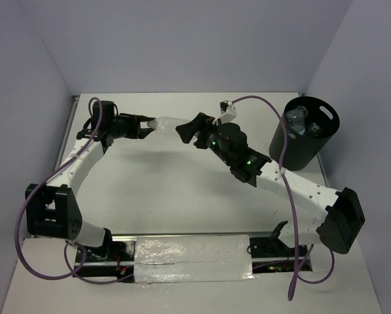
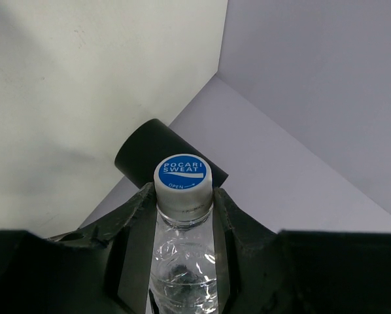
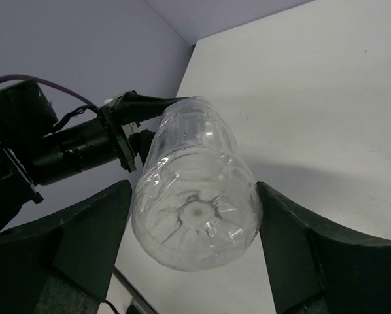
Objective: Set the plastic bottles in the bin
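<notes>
Left tool (image 1: pixel 148 127) clenched on bottle (image 1: pixel 166 123) neck; right tool (image 1: pixel 186 128) flanks base, grip unconfirmed. Clamp your right squarely before releasing left.

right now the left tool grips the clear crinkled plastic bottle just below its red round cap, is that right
No, the round cap is blue and white, not red; the left wrist view shows it. The left tool does grip the clear crinkled plastic bottle just below that cap.
</notes>
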`<state>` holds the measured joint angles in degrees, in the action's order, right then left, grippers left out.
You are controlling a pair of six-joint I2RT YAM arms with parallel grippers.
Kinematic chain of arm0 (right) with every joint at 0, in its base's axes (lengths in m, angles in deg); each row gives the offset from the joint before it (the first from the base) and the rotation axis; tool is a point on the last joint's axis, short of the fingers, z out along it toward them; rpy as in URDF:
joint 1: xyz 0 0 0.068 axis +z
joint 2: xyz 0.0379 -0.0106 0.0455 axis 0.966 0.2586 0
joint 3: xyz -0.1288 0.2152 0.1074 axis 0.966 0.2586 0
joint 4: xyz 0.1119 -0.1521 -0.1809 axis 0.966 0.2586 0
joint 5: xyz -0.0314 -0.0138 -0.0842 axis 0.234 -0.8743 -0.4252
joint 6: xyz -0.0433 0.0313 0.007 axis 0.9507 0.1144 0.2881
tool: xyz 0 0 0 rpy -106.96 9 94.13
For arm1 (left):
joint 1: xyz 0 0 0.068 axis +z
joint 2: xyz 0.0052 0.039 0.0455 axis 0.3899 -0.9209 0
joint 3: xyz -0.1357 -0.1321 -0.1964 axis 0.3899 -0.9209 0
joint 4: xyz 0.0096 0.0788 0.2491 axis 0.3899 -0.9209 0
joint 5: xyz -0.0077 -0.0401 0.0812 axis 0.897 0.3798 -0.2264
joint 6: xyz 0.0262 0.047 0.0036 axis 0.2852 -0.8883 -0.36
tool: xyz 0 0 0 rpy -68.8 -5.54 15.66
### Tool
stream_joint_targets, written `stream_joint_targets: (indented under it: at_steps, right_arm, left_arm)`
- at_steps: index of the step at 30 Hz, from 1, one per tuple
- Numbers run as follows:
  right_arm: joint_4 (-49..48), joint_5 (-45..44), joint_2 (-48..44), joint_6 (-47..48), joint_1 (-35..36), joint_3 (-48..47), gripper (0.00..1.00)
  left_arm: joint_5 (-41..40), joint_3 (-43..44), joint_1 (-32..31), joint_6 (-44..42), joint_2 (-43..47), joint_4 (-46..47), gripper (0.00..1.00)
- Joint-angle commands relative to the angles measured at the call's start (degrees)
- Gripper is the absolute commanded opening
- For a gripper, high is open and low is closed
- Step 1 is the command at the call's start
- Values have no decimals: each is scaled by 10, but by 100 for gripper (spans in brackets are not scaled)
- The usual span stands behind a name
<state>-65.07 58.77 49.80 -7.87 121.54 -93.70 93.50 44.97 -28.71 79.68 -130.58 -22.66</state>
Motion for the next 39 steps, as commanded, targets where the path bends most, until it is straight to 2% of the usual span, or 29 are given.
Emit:
stream_joint_targets:
  at_steps: [1, 9, 10, 11, 13, 15, 16, 17, 19, 22, 27, 33, 39]
  right_arm:
    - [-27, -7, 10, 7, 5, -35, 81]
    - [-23, -12, 2, 9, 6, -30, 45]
    - [-20, -19, 0, 10, 5, -30, 44]
    - [-14, -24, -1, 13, 5, -34, 43]
    - [30, -52, 0, 13, 5, -51, 41]
    - [87, -69, 8, 22, 6, -88, 41]
    - [110, -77, 13, 25, 5, -104, 40]
    - [132, -90, 19, 33, 5, -136, 40]
    - [190, -107, 35, 40, 5, -167, 40]
    - [225, -124, 42, 47, 5, -189, 40]
    - [276, -167, 35, 56, 4, -207, 39]
    - [415, -285, 12, 126, -16, -298, 39]
    - [484, -295, -52, 201, -102, -373, 40]
  left_arm:
    - [9, 17, 0, 18, 18, 12, 0]
    - [15, 11, 0, 15, 14, 34, 0]
    - [21, 12, 0, 12, 11, 43, 3]
    - [32, 14, 0, -2, 4, 54, 12]
    - [52, 36, 0, -40, -10, 67, 20]
    - [73, 63, 0, -77, -36, 36, 48]
    - [77, 85, 0, -110, -42, 22, 77]
    - [80, 92, 0, -124, -52, 13, 87]
    - [92, 98, 0, -151, -56, 15, 99]
    - [100, 116, 0, -189, -62, 20, 99]
    - [84, 174, 0, -278, -60, -44, 99]
    - [-30, 267, 0, -478, -16, -161, 99]
    - [-134, 212, 0, -562, 46, -176, 99]
